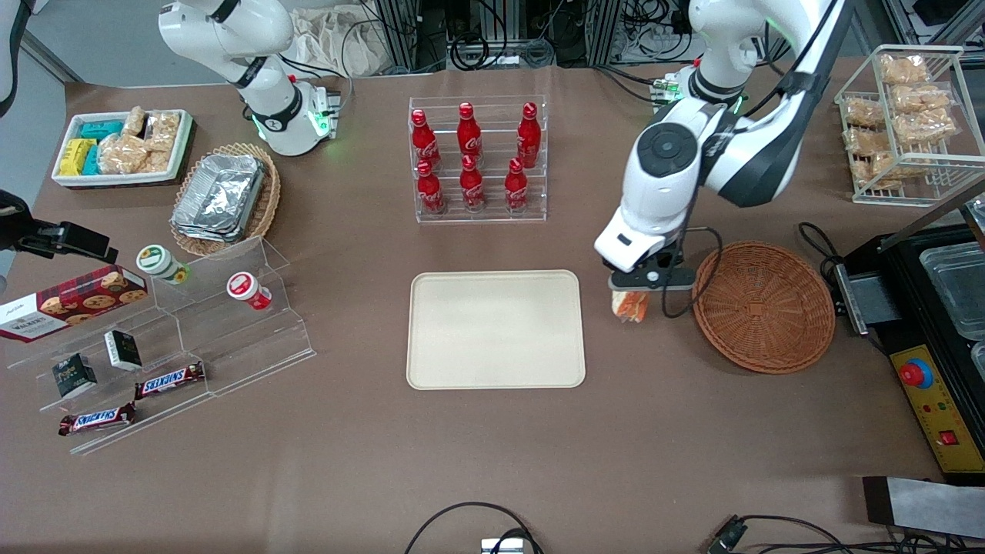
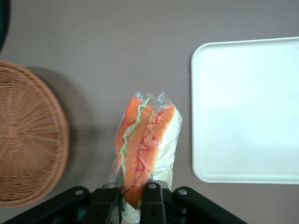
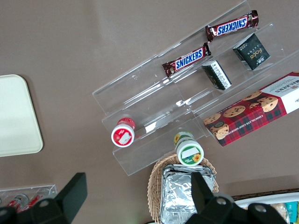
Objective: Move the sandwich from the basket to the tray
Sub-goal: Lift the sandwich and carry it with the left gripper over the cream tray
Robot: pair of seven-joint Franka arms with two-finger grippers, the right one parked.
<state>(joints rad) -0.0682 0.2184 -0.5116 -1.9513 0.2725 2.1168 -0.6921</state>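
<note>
**Sandwich in my grip between basket and tray**

My gripper [image 1: 632, 291] sits right of centre in the front frame, above bare brown table [image 1: 492, 462], in the gap between the flat cream-beige rectangular tray [image 1: 495, 329] and the round reddish-brown woven wicker basket [image 1: 764, 305]. My fingers [image 2: 150, 198] are pinching the triangular wedge sandwich in clear wrap [image 1: 629, 305]; it hangs below them, held off the table, orange filling facing the front camera. Not over the tray, not over the basket, just beside the tray's short edge.

Wrist view: sandwich [image 2: 145, 151] cut side up, orange layers with a pale green strip and white bread on the outside, plastic wrap sticking out at the end away from my fingers. Tray [image 2: 247, 109] with nothing on it, basket [image 2: 28, 135] with nothing in it, both apart from the sandwich, brown table showing between.

Upper centre of the front frame: clear acrylic rack of six red cola bottles [image 1: 477, 158], farther from the camera than the tray.
</note>
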